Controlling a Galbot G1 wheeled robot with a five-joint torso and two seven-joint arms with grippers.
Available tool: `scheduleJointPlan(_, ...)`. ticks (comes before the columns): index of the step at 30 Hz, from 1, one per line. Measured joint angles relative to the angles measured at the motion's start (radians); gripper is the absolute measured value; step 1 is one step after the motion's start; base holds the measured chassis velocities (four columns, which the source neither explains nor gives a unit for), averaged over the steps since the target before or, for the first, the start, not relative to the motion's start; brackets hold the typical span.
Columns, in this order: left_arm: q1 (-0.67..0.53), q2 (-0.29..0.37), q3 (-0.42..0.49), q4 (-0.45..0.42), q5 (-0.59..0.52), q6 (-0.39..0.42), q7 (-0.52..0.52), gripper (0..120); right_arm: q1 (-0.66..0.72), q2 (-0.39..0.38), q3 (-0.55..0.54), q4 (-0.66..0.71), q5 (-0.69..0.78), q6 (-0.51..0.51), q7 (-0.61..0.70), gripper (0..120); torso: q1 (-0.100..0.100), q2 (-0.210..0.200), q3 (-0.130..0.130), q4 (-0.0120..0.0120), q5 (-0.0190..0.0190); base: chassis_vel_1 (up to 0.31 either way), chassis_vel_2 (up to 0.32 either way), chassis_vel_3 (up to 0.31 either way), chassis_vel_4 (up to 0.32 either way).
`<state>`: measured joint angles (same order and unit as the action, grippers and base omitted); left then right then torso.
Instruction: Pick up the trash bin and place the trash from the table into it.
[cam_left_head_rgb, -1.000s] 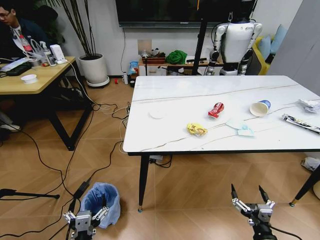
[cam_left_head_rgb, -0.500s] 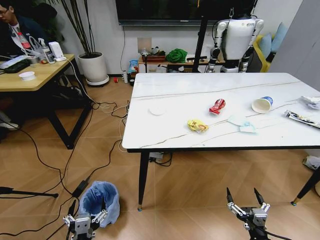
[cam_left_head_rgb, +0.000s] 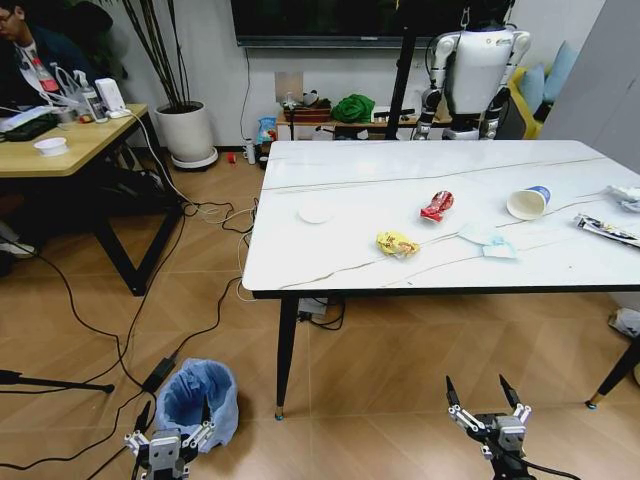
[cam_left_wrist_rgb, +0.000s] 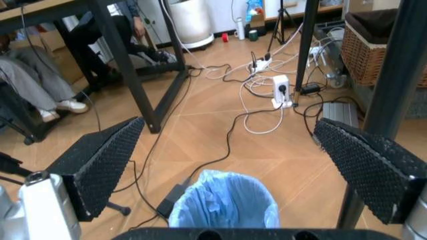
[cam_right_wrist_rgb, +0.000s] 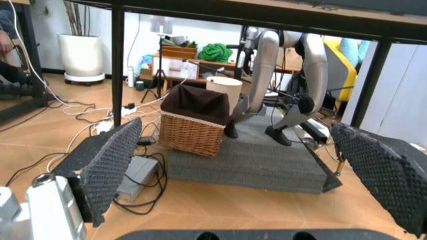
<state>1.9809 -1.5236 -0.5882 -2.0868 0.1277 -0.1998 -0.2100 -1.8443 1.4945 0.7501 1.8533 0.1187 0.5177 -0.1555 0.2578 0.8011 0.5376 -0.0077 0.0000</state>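
Observation:
The trash bin (cam_left_head_rgb: 199, 396), lined with a crinkled light-blue bag, stands on the floor by the table's near left leg. My left gripper (cam_left_head_rgb: 173, 412) hovers open just in front of it, and the bin (cam_left_wrist_rgb: 225, 206) shows between the fingers (cam_left_wrist_rgb: 100, 167) in the left wrist view. My right gripper (cam_left_head_rgb: 474, 384) is open over bare floor before the table (cam_left_head_rgb: 340, 180). On the table lie a white disc (cam_left_head_rgb: 315, 213), yellow wrapper (cam_left_head_rgb: 396, 243), red can (cam_left_head_rgb: 435, 206), mask (cam_left_head_rgb: 487, 239), paper cup (cam_left_head_rgb: 526, 202), long dark wrapper (cam_left_head_rgb: 607, 230) and crumpled paper (cam_left_head_rgb: 625, 196).
Cables (cam_left_head_rgb: 120, 340) and a power strip (cam_left_wrist_rgb: 280, 90) trail over the floor left of the bin. A wooden desk (cam_left_head_rgb: 70, 150) with a seated person stands at far left. A wicker basket (cam_right_wrist_rgb: 193, 127) and another robot (cam_left_head_rgb: 475, 75) are beyond the table.
The whole head view has shifted a little, so the camera has moved. Both grippers sit slightly lower in the picture and stay open. The trash lies as before.

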Motion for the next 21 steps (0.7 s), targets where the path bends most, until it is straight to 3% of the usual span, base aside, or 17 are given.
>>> scheduleJointPlan(21,0.009,-0.007,0.012,0.001,0.019,-0.005,0.000,100,0.000,-0.004,-0.004,0.001,0.004,0.000,0.002,100,-0.041,-0.095,-0.055,0.0000,0.0000,0.000,0.000,0.000,0.000)
